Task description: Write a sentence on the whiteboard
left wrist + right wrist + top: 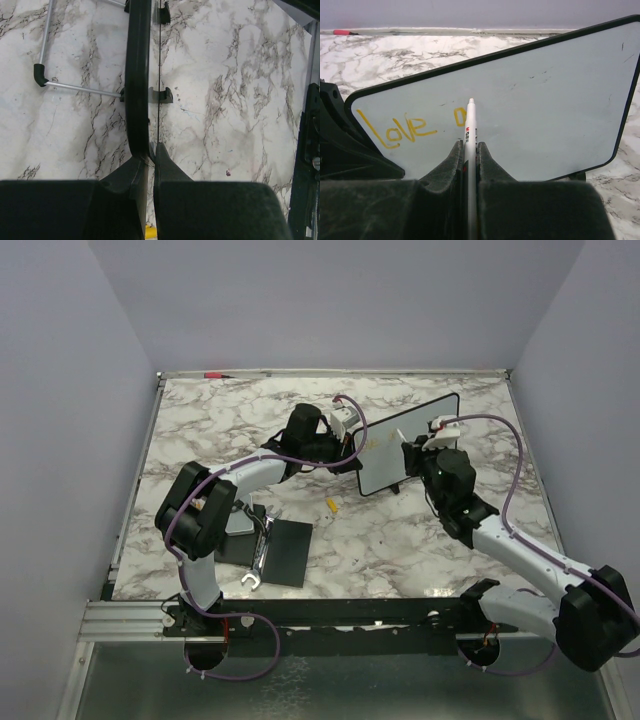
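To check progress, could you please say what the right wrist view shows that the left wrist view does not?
Only the right wrist: the yellow-orange handwritten lettering, reading "Love" plus a started letter, and the white marker pen clamped in the right gripper. Only the left wrist: the thin silver, black-capped prop-stand rods. Both: the small black-framed whiteboard, pinched at its edge by the left gripper, and the white marble table.

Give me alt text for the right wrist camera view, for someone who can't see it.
The right claw grips a white marker, its tip at a black-framed whiteboard bearing yellow lettering that reads "Love" plus a started letter. A marble table lies behind.
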Robot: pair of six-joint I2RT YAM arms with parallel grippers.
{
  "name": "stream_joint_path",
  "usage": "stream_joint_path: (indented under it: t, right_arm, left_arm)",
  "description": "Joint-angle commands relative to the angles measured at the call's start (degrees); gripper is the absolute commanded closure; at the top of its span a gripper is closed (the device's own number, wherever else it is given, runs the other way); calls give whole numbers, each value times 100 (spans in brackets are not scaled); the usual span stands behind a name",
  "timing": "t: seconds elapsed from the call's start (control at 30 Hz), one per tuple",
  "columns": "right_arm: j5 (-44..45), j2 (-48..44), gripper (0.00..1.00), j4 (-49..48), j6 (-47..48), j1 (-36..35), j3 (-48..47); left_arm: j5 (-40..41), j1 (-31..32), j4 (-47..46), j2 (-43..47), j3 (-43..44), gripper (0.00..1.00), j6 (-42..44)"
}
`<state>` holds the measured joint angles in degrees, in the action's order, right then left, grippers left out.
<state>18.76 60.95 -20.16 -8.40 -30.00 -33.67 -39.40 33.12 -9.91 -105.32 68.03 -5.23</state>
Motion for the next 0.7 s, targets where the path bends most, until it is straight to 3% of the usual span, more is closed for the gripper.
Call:
stream_joint_path:
  t: [0.0, 0.67]
  right_arm:
    - [101, 272, 99, -268, 212, 7, -294]
    - [47, 452, 99, -303, 21, 12, -55]
  left_arm:
    - [-61, 55, 215, -63, 104, 100, 190]
    - [-68, 52, 219, -59, 105, 100, 203]
